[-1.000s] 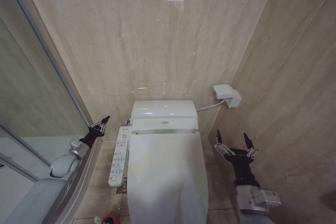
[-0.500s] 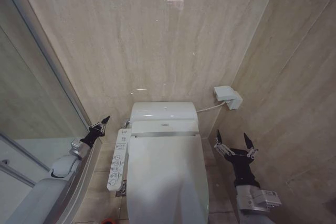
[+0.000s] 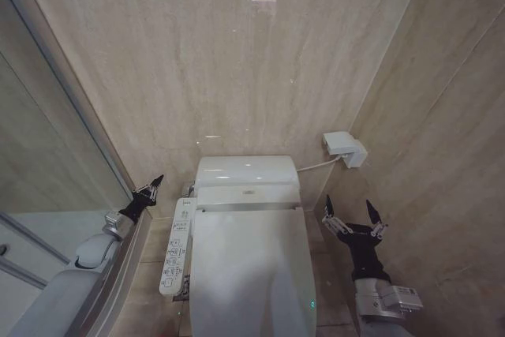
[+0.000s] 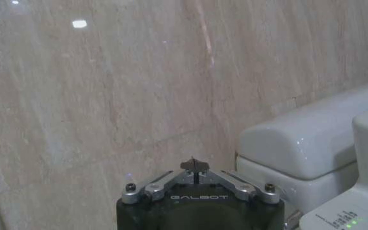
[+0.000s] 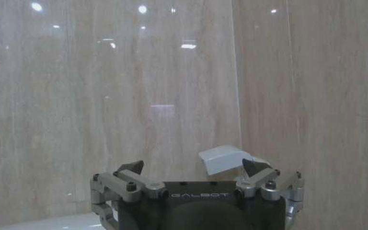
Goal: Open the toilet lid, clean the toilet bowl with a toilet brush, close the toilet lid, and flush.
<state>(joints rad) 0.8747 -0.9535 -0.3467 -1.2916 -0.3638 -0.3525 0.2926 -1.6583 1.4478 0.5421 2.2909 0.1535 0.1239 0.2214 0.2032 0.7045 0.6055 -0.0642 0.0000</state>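
Observation:
The toilet lid (image 3: 251, 270) is down, a glossy white oval covering the toilet bowl, which is hidden under it. Behind it sits the white rear housing (image 3: 246, 171), seen also in the left wrist view (image 4: 312, 143). My left gripper (image 3: 155, 184) is shut and hangs left of the toilet, beside the control panel (image 3: 175, 246). In the left wrist view its fingertips (image 4: 195, 165) meet in a point. My right gripper (image 3: 350, 215) stands open to the right of the lid, its fingers (image 5: 130, 167) spread wide. The toilet brush is out of view.
Beige tiled walls close in behind and on the right. A white wall box (image 3: 345, 147) with a cable is mounted at the right corner, also seen as (image 5: 225, 159). A glass partition with a metal frame (image 3: 71, 108) runs along the left.
The whole head view has shifted: the toilet sits slightly lower and the floor at the bottom, with a red object, has dropped out of sight. Both arms keep their poses.

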